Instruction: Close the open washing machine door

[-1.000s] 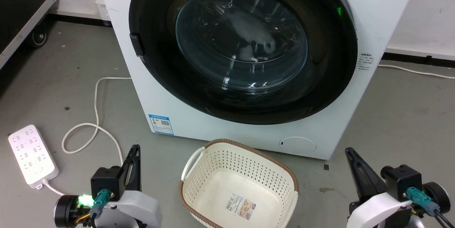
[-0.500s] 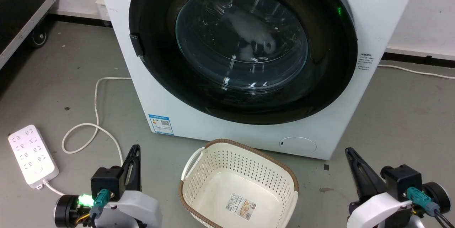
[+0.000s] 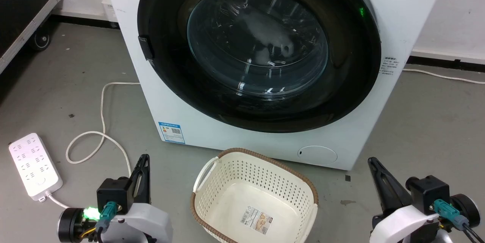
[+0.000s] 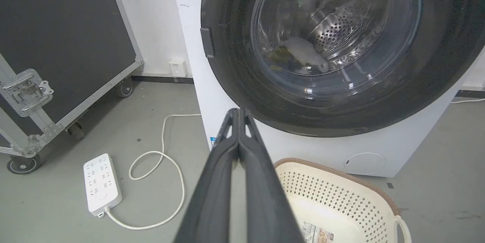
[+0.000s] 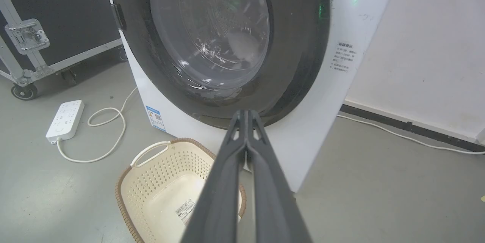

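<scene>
Looks finished: large round glossy black-framed glass door [image 3: 261, 46] flush against white washing machine [image 3: 212, 129] front, nothing left. Pinched together, empty, low before that machine: left gripper [image 4: 238, 111], right gripper [image 5: 246, 112].

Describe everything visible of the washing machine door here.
The washing machine door is round, with a wide glossy black frame around a bulging clear glass window. A small dark tab sits on its left edge. It appears to lie flush against the white machine front, shut. Through the glass show a perforated steel drum and something pale. Nothing touches it; the left tool and right tool hang low, apart from it.
</scene>
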Controlling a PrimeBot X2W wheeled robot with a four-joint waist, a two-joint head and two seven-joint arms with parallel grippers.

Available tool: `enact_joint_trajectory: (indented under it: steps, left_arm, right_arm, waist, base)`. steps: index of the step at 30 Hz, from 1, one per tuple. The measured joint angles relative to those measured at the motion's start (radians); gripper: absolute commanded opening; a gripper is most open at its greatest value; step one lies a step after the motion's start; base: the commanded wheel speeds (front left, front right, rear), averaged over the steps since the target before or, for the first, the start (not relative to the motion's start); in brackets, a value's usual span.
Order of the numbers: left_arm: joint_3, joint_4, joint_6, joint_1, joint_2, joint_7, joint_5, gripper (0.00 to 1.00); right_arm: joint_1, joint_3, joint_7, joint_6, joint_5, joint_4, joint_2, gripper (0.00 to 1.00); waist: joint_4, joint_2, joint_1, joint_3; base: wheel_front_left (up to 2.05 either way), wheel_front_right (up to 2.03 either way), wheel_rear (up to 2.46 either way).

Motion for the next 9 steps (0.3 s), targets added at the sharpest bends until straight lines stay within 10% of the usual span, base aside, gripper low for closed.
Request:
enact_joint_trajectory:
  steps: [9]
  left_arm:
    - [0.0,0.0,0.0,0.0,0.0,0.0,0.0,0.0]
  right_arm:
    - [0.0,0.001,0.0,0.0,0.0,0.0,0.0,0.0]
  waist:
    - [0.0,0.0,0.0,0.0]
  base:
    - [0.0,0.0,0.0]
